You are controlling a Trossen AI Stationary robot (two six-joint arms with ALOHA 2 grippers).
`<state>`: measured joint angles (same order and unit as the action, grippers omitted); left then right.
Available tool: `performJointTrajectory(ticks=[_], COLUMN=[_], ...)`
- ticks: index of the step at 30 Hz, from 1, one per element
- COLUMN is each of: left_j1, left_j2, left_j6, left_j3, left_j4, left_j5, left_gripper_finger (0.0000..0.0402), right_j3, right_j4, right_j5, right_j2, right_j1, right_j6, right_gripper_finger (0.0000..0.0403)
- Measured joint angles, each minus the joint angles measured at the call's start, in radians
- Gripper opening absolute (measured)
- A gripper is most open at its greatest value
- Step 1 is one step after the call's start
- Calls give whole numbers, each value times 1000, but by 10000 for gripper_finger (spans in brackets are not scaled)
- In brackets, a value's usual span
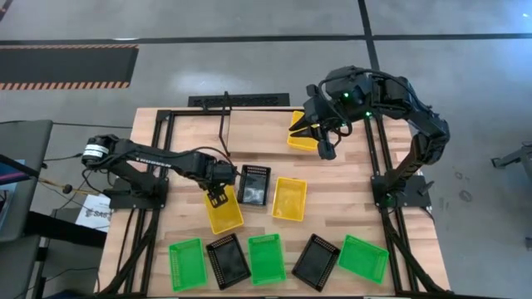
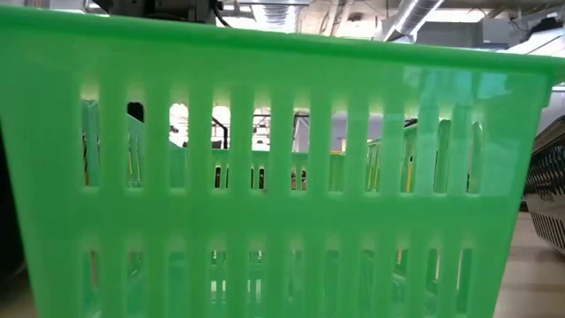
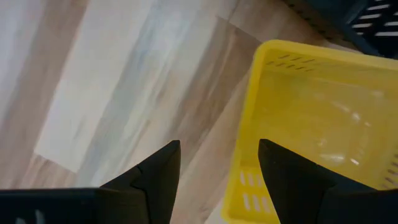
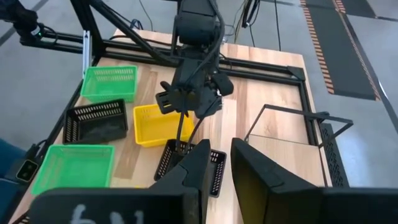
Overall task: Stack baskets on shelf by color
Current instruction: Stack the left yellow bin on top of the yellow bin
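My left gripper (image 1: 218, 198) (image 3: 219, 144) points down, open, over the far end of a yellow basket (image 1: 226, 216) (image 3: 323, 118) lying flat on the table. One finger stands outside the basket's end wall (image 3: 245, 186), the other over its inside. My right gripper (image 1: 317, 137) (image 4: 221, 144) waits high over the far right, open by a narrow gap with nothing showing between its fingers. Another yellow basket (image 1: 299, 139) lies partly hidden under it, near the shelf (image 4: 292, 124) (image 1: 223, 124); whether it rests on the shelf I cannot tell.
A black basket (image 1: 253, 184) and a third yellow basket (image 1: 289, 199) lie mid-table. Along the near edge lie green (image 1: 187, 264), black (image 1: 227, 260), green (image 1: 266, 257) (image 2: 282, 177), black (image 1: 316, 260) and green (image 1: 363, 256) baskets. Black frame rails (image 1: 376, 141) edge the table.
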<state>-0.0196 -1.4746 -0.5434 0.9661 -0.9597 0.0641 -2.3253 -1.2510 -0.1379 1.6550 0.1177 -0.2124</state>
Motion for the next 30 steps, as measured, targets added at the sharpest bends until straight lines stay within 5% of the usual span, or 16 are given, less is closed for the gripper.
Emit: performJointTrajectory(ticks=[18,22,27,30], left_j1=[-11,0,21,21], left_j2=[0,0,1,1], left_j6=[-3,1,14,25], left_j3=[-121,-109,-103,-103], left_j4=[106,106,107,108], left_j5=[-36,-26,-34,-33], left_gripper_finger=[198,147,19,5], right_j3=[0,0,0,0], right_j4=[3,6,19,19], right_j5=[-23,-23,-22,-22], right_j2=[0,0,0,0], right_j1=[0,0,0,0], right_j6=[-6,-3,22,43], right_gripper_finger=[87,87,87,87])
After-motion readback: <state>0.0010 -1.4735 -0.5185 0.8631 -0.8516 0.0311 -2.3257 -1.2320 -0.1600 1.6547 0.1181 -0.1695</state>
